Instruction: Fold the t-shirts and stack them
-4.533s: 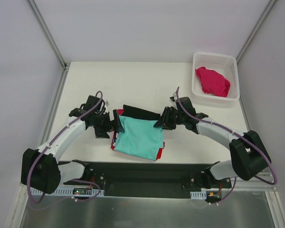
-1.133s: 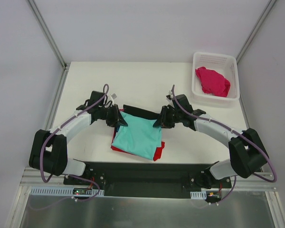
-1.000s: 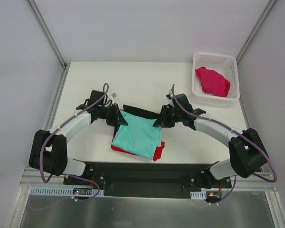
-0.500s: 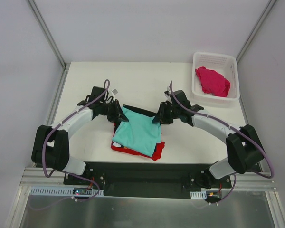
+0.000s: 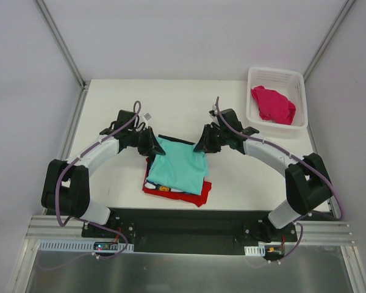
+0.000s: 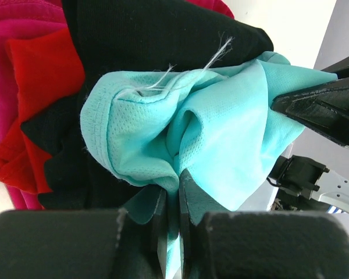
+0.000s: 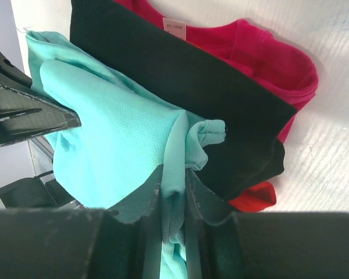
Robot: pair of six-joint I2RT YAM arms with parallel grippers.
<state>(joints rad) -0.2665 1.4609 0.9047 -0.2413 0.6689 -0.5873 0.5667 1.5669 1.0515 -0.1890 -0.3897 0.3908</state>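
**Left gripper**: my jaws are almost closed, pinching a bunched corner of the mint-teal shirt at lower centre of the left wrist view.

**Right gripper**: my jaws are narrow and clamped on the opposite corner of the same shirt, at lower centre of the right wrist view.

**Purpose of hold:** I judge that gripping both corners spreads the cloth between my arms so it can go down flat rather than crumpled.

**Location:** in the top view the mint-teal shirt hangs from both grips at frame centre and drapes toward the lower edge over the stack.

**Beneath it:**
- The black shirt shows along the upper edge.
- The red shirt shows along the lower edge.
- A pink shirt lies under the black one.

**Surroundings:** the basket sits upper right on the table, well apart from the stack, and holds a crumpled pink garment.

**Assessment:** the stack is partly built. The gathered corners could leave wrinkles on release.
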